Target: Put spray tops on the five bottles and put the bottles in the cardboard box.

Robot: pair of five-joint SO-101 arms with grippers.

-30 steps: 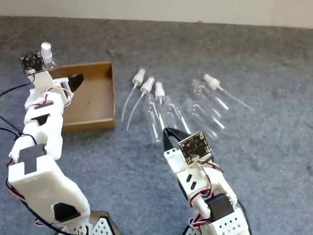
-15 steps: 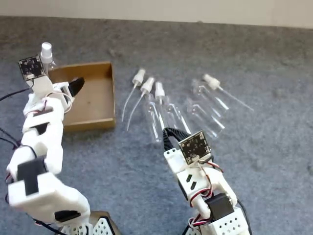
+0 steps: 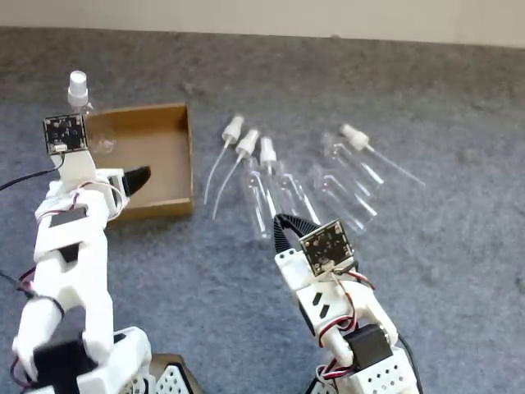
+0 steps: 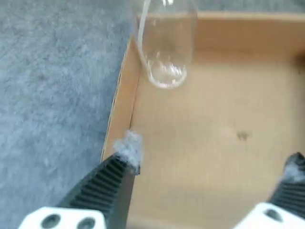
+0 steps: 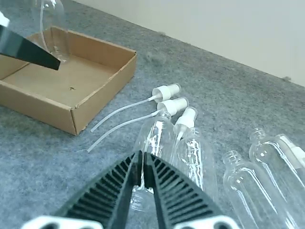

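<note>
The shallow brown cardboard box [image 3: 156, 164] is light, and the left gripper [image 4: 207, 164] hangs inside it, fingers wide apart with nothing between them and one finger close to the side wall. A careless pull there could, I judge, snag that wall and drag the box. That would tip the clear plastic bottle with the white spray top [image 4: 167, 43], which stands upright in the far corner. The right gripper [image 5: 143, 157], jaws pressed together and empty, hovers over the clear uncapped bottles [image 3: 340, 193] lying on their sides. These look round and slick and might roll from a pinch. The thin tubes of the loose white spray tops [image 3: 234, 127] beside the box could bend. Everything rests on grey carpet [image 3: 426, 271], with a pale wall [image 3: 328, 16] behind.
</note>
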